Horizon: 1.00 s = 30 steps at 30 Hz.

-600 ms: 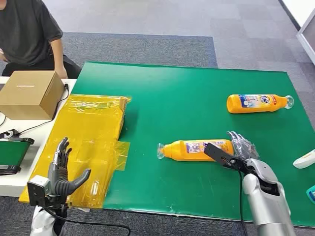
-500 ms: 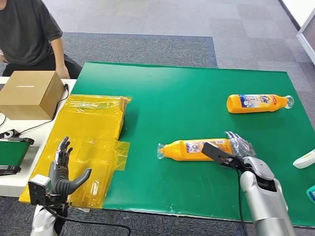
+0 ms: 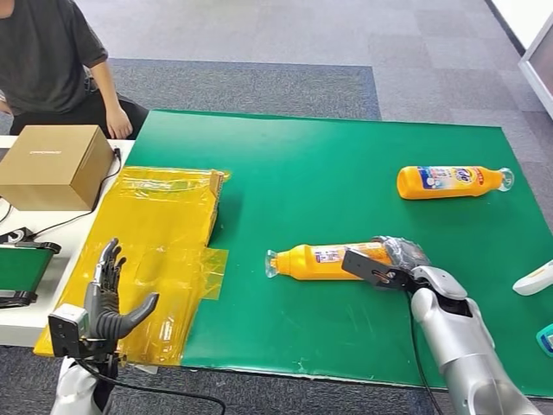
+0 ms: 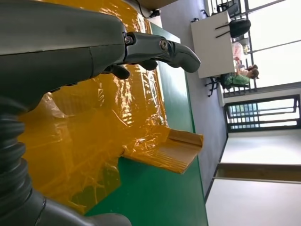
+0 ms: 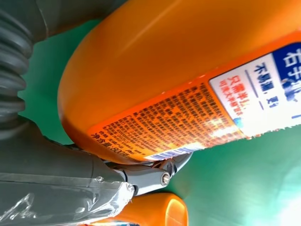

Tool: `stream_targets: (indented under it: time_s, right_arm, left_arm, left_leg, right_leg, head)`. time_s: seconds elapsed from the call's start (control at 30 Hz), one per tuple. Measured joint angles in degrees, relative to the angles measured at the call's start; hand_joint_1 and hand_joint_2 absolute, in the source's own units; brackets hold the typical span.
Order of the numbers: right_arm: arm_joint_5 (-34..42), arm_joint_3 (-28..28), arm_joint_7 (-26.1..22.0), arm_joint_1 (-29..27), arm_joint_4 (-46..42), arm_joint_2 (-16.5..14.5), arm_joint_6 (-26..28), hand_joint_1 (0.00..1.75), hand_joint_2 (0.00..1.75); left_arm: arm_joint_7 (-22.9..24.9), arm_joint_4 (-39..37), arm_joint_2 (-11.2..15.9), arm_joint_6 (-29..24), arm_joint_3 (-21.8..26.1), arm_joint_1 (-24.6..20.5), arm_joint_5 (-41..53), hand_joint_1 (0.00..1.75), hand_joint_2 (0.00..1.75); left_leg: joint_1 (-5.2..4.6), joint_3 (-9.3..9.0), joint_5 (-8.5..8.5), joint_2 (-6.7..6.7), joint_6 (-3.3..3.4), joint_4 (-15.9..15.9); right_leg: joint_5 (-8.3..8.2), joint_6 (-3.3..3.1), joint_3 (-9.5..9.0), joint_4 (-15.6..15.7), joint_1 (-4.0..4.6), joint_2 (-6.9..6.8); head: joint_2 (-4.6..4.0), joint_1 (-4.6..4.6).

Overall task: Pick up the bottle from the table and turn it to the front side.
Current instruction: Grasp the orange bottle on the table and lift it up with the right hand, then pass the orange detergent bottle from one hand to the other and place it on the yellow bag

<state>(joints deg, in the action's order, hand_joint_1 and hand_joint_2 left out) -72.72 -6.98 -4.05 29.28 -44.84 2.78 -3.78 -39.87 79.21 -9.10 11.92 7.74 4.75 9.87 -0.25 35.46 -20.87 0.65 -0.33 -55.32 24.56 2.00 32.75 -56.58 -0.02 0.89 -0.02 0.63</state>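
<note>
now r. hand (image 3: pixel 403 259) grips glossy orange plastic bottle (image 3: pixel 320 261).

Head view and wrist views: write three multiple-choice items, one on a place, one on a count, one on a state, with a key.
1. Where does the yellow film lie?
A. at the mat's left edge
B. under the far bottle
C. on the box

2. How many orange bottles lie on the mat?
A. one
B. two
C. four

3. What is the right hand doing?
A. hanging open
B. gripping the near bottle
C. pressing the box

Key: 1 A, film spreads beside the box; 2 B, near bottle and far bottle; 3 B, the right wrist view shows the thumb against it.
</note>
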Motion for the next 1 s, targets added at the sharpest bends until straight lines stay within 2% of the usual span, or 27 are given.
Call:
stream_targets:
  time_s: [0.13,0.27,0.4,0.57,0.73,1.0]
  right_arm:
    - [4.2,-0.9,0.3,-5.9,-8.7,-1.0,1.8,1.75,1.75]
    - [8.5,-1.8,-0.4,-12.0,-19.8,-4.1,3.7,1.75,1.75]
    - [11.5,-3.5,-1.9,-14.4,-26.0,-7.3,4.6,1.75,1.75]
    - [15.4,-6.8,-4.7,-14.7,-27.3,-11.1,5.5,1.75,1.75]
    - [19.8,-12.6,-7.5,-15.2,-26.5,-15.0,6.2,1.75,1.75]
    - [22.8,-18.0,-9.5,-15.7,-23.4,-17.1,7.1,1.75,1.75]
  left_arm:
    - [0.0,0.0,0.0,1.7,0.4,0.7,0.1,0.00,1.75]
    - [0.0,-0.6,-0.3,6.1,0.9,1.0,0.3,0.00,1.75]
    - [0.0,-2.2,-0.5,10.8,1.1,0.9,0.8,0.00,1.75]
    - [0.0,-4.2,0.0,14.8,-0.2,0.2,-0.2,0.00,1.75]
    - [0.0,-5.9,0.6,15.4,-4.0,-1.8,-2.1,0.00,1.75]
    - [0.0,-6.7,1.0,16.0,-7.6,-3.9,-3.3,0.00,1.75]
  left_leg:
    - [0.00,0.07,0.00,0.03,0.00,0.0]
    - [0.00,0.19,-0.02,0.03,-0.02,0.0]
    - [0.02,0.20,-0.05,0.02,-0.05,0.0]
    - [0.02,0.20,-0.04,0.02,-0.05,0.0]
    - [0.03,0.20,0.01,0.03,-0.04,0.0]
    - [0.02,0.21,0.00,0.03,-0.04,0.0]
  right_leg:
    - [0.01,0.00,0.02,0.0,0.01,-0.02]
    - [0.05,-0.02,0.16,0.0,0.02,-0.02]
    - [0.10,-0.05,0.20,0.0,0.03,-0.01]
    - [0.09,-0.06,0.21,0.0,0.03,0.00]
    - [0.08,-0.07,0.20,0.0,0.04,-0.02]
    - [0.08,-0.08,0.20,0.0,0.03,-0.02]
  head:
    - [0.00,0.00]
    - [0.01,0.01]
    - [0.00,0.01]
    - [0.00,0.01]
    - [0.01,0.01]
    - [0.01,0.01]
